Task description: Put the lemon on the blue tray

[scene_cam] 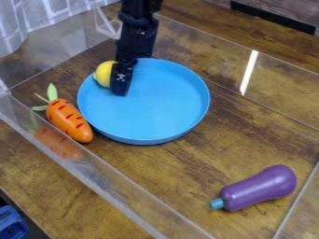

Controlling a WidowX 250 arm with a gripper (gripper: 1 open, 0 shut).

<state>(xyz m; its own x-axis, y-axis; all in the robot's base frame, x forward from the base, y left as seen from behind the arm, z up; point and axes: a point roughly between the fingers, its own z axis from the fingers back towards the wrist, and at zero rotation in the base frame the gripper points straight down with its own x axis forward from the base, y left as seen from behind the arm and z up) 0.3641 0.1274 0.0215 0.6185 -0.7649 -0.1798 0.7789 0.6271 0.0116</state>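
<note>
The lemon [103, 71] is a small yellow fruit at the far left rim of the blue tray [169, 107]; I cannot tell whether it lies inside the rim or on it. My gripper [114, 78] points straight down at that spot and stands open. One black finger [122, 81] is just right of the lemon, over the tray's edge, and covers the lemon's right side. The other finger is hidden.
An orange carrot [69, 120] with a green top lies left of the tray. A purple eggplant [256, 188] lies at the front right. Clear plastic walls [37, 56] surround the wooden table surface.
</note>
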